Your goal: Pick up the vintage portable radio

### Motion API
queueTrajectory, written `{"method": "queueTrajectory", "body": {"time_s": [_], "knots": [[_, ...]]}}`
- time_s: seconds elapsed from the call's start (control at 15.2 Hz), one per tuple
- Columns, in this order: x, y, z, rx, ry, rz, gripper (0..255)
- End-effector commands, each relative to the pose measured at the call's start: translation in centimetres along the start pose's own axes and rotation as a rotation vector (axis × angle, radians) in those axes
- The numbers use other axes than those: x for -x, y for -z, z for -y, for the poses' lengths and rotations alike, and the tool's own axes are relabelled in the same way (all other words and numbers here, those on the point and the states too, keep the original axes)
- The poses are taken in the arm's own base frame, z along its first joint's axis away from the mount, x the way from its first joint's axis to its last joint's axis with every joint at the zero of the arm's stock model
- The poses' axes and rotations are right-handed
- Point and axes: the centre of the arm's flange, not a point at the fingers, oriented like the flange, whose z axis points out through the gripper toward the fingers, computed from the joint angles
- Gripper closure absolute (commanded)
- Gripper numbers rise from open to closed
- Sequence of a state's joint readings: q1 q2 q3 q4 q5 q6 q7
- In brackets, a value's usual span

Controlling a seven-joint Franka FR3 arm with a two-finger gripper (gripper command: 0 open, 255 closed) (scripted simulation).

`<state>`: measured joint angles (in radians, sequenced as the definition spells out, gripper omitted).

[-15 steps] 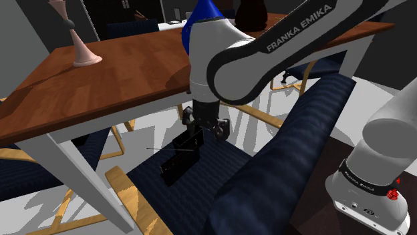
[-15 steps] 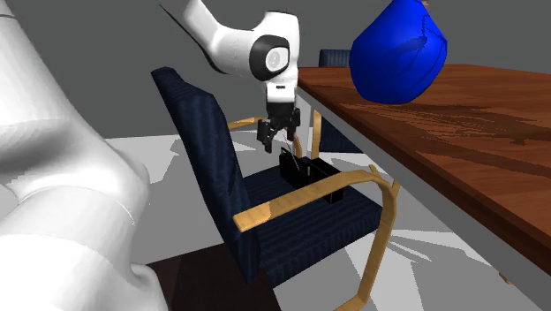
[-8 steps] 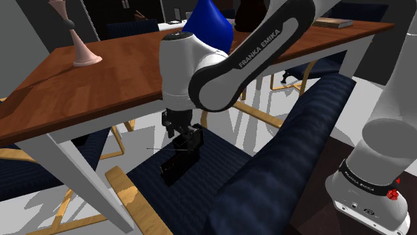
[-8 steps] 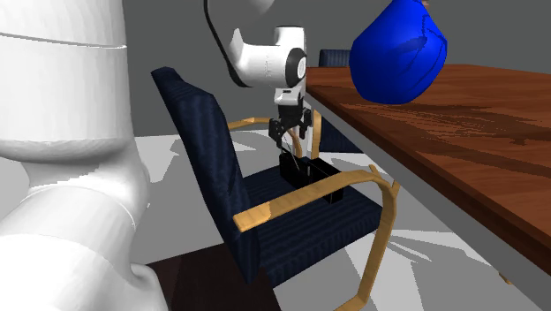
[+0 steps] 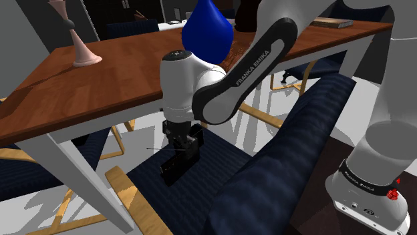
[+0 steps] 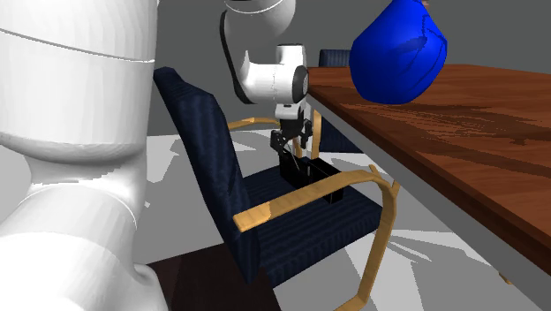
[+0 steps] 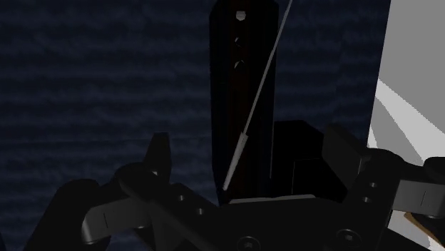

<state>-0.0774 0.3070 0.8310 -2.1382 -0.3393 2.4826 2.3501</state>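
The radio [image 5: 179, 160] is a black oblong box with a thin silver antenna [image 7: 260, 93], lying on the dark blue chair seat [image 5: 214, 163]. Across the seat it appears as the radio [image 6: 320, 179] behind the wooden armrest. My black gripper [image 5: 179, 137] hangs right over the radio's upper end, close above it, also seen as the gripper [image 6: 294, 152]. In the wrist view the gripper [image 7: 249, 153] is open: its fingers [image 7: 158, 153] stand wide apart on either side of the radio [image 7: 242, 78], with a gap on the one side.
A wooden table [image 5: 113, 73] overhangs the chair just beyond the gripper, carrying a blue rounded object [image 5: 207, 27] and a pink figure [image 5: 85, 47]. Wooden armrests [image 6: 309, 194] flank the seat; the tall blue backrest [image 5: 294, 147] stands toward the stand [image 5: 367, 193].
The gripper has shifted toward the shoulder view's left and dropped lower, from beside the radio's end to directly over it. The radio has not moved.
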Motion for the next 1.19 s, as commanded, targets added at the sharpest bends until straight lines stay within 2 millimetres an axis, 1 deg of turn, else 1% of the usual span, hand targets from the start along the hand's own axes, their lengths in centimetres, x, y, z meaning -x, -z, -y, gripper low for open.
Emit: {"method": "queueTrajectory", "body": {"time_s": [0.0,0.07,0.66,1.12], "knots": [[0.0,-0.4,0.1,0.000,0.000,0.000,0],[0.0,-0.5,0.1,0.000,0.000,0.000,255],[0.0,-0.4,0.1,0.000,0.000,0.000,255],[0.3,3.3,0.5,0.000,0.000,0.000,255]]}}
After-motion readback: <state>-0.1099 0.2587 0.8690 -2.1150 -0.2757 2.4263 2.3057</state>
